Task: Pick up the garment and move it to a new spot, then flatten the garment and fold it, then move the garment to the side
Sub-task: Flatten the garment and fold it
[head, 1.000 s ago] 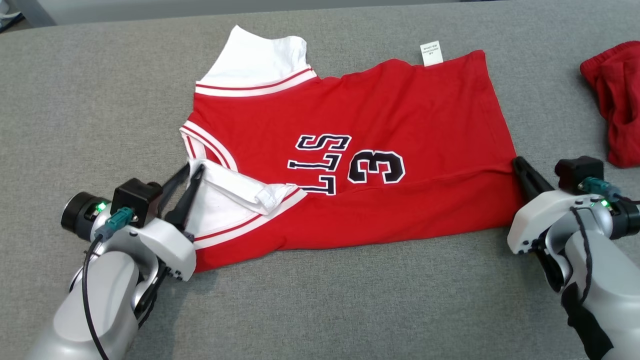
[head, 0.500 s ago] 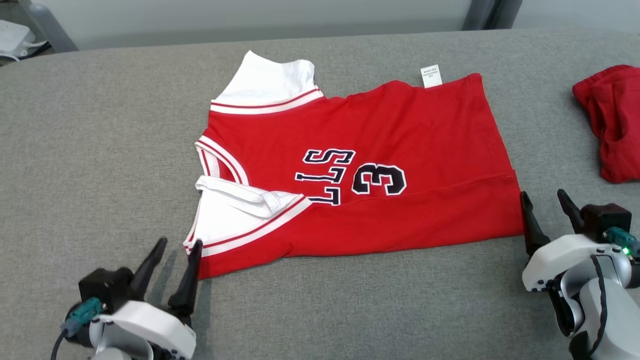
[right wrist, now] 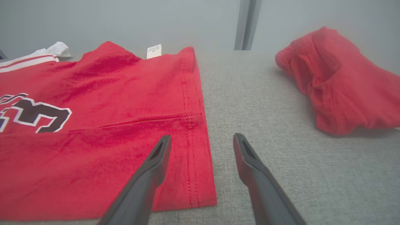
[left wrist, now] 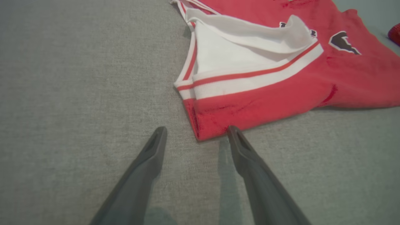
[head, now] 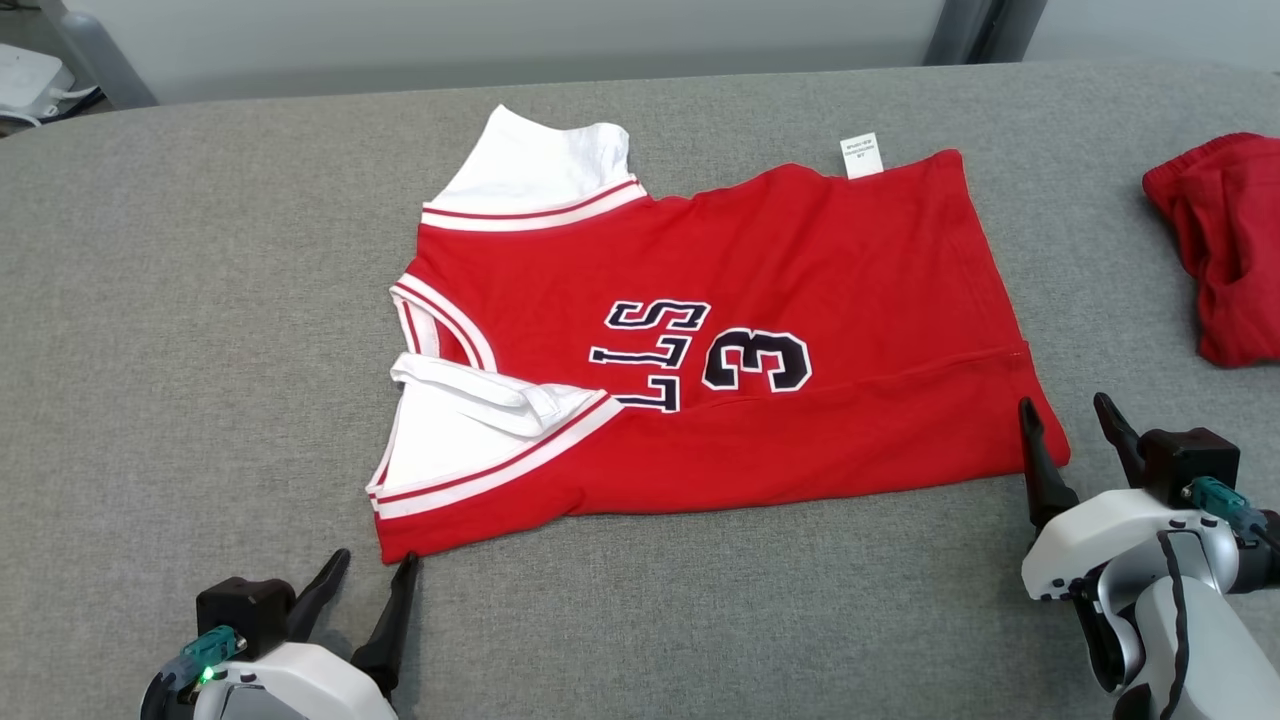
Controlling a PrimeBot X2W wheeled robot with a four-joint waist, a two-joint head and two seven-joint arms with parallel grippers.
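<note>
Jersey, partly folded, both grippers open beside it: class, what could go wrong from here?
1. The white sleeve sits bunched on the jersey; another fold would likely trap it as a lump.
2. One finger of the right gripper hangs over the jersey's hem corner; a sideways move might drag it.
3. A red cloth lies at the right; sliding the jersey that way could tangle the two.

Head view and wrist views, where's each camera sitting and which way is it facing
Head view: on the head, facing down at the red jersey on the grey surface; left pincer lower left, right pincer lower right.
Left wrist view: left wrist, low, facing along its fingers to the jersey's sleeve-end corner.
Right wrist view: right wrist, facing along its fingers to the jersey's hem corner and a crumpled red garment.
Shared: head and right wrist views show the white tag.
</note>
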